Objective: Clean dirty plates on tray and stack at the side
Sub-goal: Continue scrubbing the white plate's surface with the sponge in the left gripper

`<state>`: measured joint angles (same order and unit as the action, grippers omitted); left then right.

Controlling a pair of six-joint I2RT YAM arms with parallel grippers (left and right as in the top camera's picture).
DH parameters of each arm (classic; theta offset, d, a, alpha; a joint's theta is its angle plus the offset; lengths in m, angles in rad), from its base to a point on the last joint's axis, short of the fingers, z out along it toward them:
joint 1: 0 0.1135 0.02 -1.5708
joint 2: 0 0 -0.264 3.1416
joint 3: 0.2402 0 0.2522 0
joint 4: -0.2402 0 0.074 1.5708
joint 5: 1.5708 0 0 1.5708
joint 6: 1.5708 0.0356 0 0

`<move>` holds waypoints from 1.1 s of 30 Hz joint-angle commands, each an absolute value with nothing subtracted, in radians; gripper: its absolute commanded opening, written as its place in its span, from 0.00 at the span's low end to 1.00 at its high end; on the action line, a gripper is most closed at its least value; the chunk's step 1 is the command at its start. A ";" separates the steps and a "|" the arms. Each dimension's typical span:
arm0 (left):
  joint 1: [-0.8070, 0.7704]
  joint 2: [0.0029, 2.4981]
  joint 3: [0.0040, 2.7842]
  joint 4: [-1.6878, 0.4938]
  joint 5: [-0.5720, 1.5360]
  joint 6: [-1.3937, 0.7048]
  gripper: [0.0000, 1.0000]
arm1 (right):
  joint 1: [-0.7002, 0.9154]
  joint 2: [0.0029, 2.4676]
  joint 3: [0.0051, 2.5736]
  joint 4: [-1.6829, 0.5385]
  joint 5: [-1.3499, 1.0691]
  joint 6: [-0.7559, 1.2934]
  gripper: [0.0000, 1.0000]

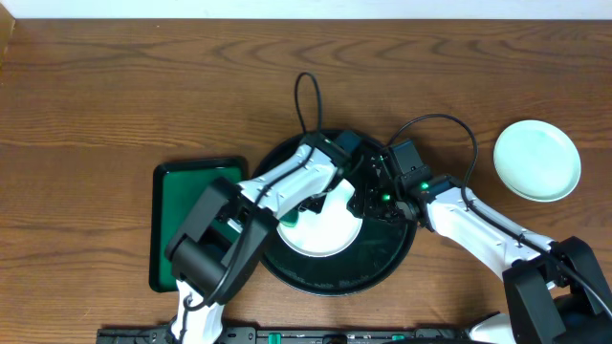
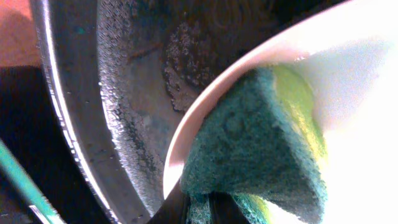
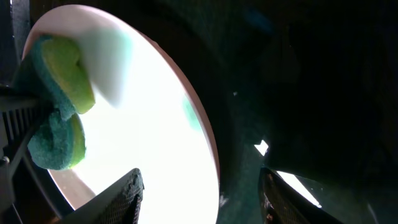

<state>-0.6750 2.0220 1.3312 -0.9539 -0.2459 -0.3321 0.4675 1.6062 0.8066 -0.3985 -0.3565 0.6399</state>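
Note:
On the black tray point(image 1: 387, 256) lies a white plate point(image 1: 330, 231), bright and washed out in both wrist views. My left gripper point(image 1: 298, 212) is shut on a green-and-yellow sponge point(image 2: 261, 143), which presses on the plate's point(image 2: 348, 93) inner face at its rim. My right gripper point(image 1: 368, 203) reaches in from the right. Its jaws stand apart astride the plate's rim point(image 3: 208, 149): one finger point(image 3: 121, 196) is over the plate and the other point(image 3: 280, 199) is over the tray. A faint green smear point(image 3: 189, 112) shows near that rim. Another plate point(image 1: 536, 160), clean, sits on the table at the far right.
A dark green rectangular tray point(image 1: 182, 205) lies left of the black tray, partly under the left arm. The arms' cables loop over the table behind the black tray. The tray floor point(image 2: 134, 93) looks wet and speckled.

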 commanded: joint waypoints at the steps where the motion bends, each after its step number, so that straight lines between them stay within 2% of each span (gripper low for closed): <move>1: -0.652 2.130 1.269 -0.904 0.191 -0.318 0.07 | 0.482 1.608 0.802 -0.395 -0.368 0.658 0.57; 9: -0.618 2.130 1.269 -0.852 0.359 -0.318 0.07 | 0.500 1.608 0.802 -0.387 -0.367 0.684 0.52; 13: -0.618 2.130 1.269 -0.823 0.424 -0.319 0.07 | 0.538 1.608 0.802 -0.367 -0.334 0.724 0.42; 16: -0.618 2.130 1.269 -0.822 0.427 -0.319 0.07 | 0.569 1.608 0.802 -0.358 -0.310 0.748 0.40; 19: -0.618 2.130 1.269 -0.821 0.427 -0.319 0.07 | 0.603 1.608 0.801 -0.355 -0.271 0.780 0.33; 21: -0.618 2.130 1.269 -0.822 0.427 -0.319 0.07 | 0.621 1.608 0.798 -0.355 -0.245 0.797 0.24; 22: -0.618 2.130 1.269 -0.822 0.427 -0.319 0.07 | 0.629 1.608 0.796 -0.355 -0.233 0.805 0.09; 23: -0.618 2.130 1.269 -0.821 0.427 -0.319 0.07 | 0.634 1.608 0.793 -0.355 -0.223 0.815 0.01; 28: -0.619 2.130 1.268 -0.810 0.492 -0.318 0.07 | 0.642 1.608 0.770 -0.348 -0.187 0.834 0.01; 33: -0.643 2.130 1.268 -0.738 0.682 -0.319 0.07 | 0.641 1.608 0.768 -0.331 -0.188 0.833 0.01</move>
